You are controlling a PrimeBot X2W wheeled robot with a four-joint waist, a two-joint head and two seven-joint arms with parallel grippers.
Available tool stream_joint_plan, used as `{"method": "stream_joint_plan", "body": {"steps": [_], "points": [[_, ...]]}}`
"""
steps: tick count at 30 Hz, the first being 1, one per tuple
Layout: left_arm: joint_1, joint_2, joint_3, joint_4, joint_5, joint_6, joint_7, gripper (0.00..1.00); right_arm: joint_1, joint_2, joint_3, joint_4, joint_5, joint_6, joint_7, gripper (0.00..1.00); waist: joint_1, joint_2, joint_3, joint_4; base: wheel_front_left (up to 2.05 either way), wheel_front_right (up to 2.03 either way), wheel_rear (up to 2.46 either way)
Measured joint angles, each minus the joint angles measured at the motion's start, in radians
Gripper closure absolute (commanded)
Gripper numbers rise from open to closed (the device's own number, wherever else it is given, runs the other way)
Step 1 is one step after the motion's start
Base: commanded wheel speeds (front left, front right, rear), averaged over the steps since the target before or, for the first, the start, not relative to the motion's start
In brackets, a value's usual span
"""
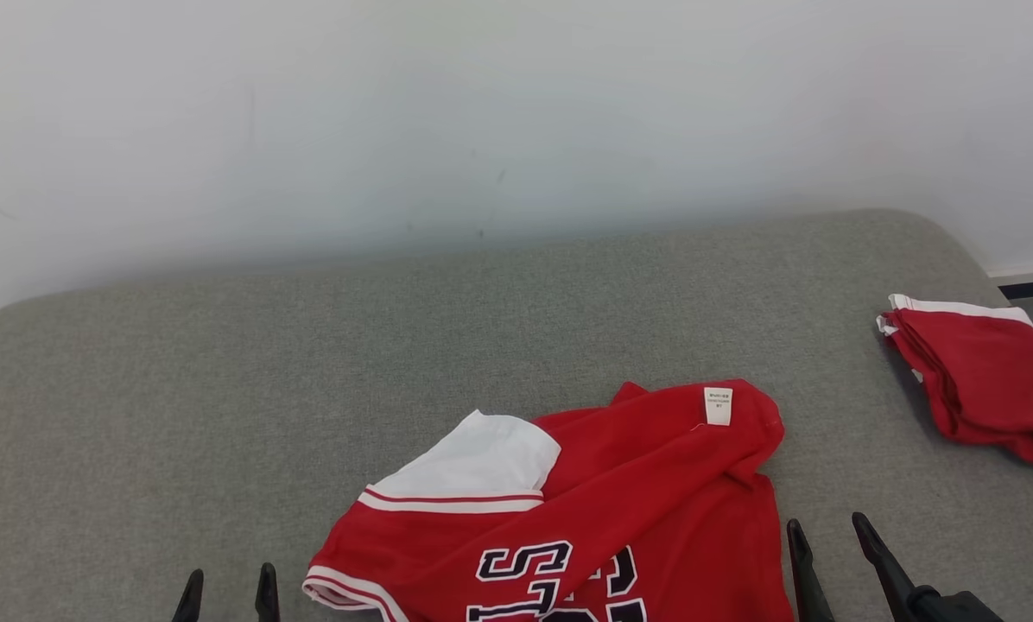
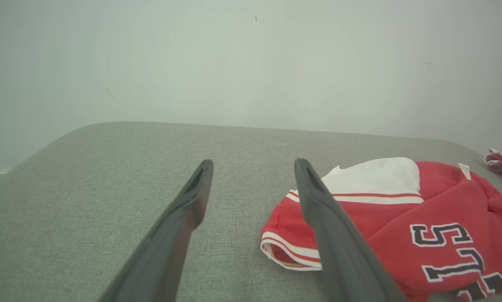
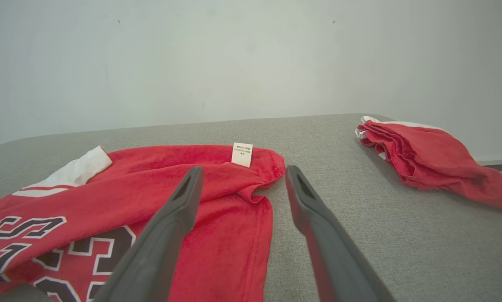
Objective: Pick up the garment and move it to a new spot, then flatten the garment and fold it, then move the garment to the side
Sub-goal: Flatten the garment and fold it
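The garment (image 1: 603, 510) is a red jersey with white trim, dark lettering and a small white label. It lies crumpled at the near middle of the grey padded surface (image 1: 309, 380). My left gripper (image 1: 227, 583) stands open at the lower left, apart from the cloth. In the left wrist view the garment (image 2: 402, 218) lies to the right of my open left gripper (image 2: 253, 165). My right gripper (image 1: 827, 529) is open just right of the garment's edge. In the right wrist view the open right gripper (image 3: 242, 172) points over the garment (image 3: 184, 184) near its label. Nothing is held.
A second red garment with white trim (image 1: 979, 384) lies folded near the surface's right edge, also in the right wrist view (image 3: 423, 155). A pale wall (image 1: 482, 112) rises behind the surface. The left and far parts of the surface are bare grey fabric.
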Motion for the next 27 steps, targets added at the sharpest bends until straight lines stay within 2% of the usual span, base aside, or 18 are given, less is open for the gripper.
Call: {"method": "stream_joint_plan", "body": {"steps": [9,14,15,20,27], "points": [[-0.014,0.002,-0.019,0.028,-0.002,0.0,0.0,0.0,-0.005,0.001,0.016,-0.001,0.006,0.0,0.0,0.0,0.0,0.0,0.012,-0.013,0.0,0.0,0.0],[-0.118,0.057,-0.082,0.122,-0.044,0.0,0.046,0.0,-0.02,0.002,0.038,0.001,0.012,0.0,0.0,0.0,0.0001,0.0001,0.026,-0.034,0.0,0.0,0.0],[-0.179,0.079,-0.101,0.156,-0.058,0.0,0.105,0.0,-0.025,0.005,0.044,0.001,0.018,0.0,0.001,0.0,0.0,0.0,0.033,-0.046,0.0,0.0,0.0],[-0.34,0.106,-0.153,0.198,-0.087,0.0,0.273,0.0,-0.046,0.007,0.053,0.0,0.02,0.0,0.001,0.0,0.0002,0.0001,0.062,-0.079,0.0,0.0,0.0],[-0.519,0.17,-0.223,0.259,-0.125,0.0,0.428,0.0,-0.085,0.01,0.062,-0.005,0.021,0.0,0.0,0.0,0.0003,0.0001,0.119,-0.122,0.0,0.0,0.0]]}}
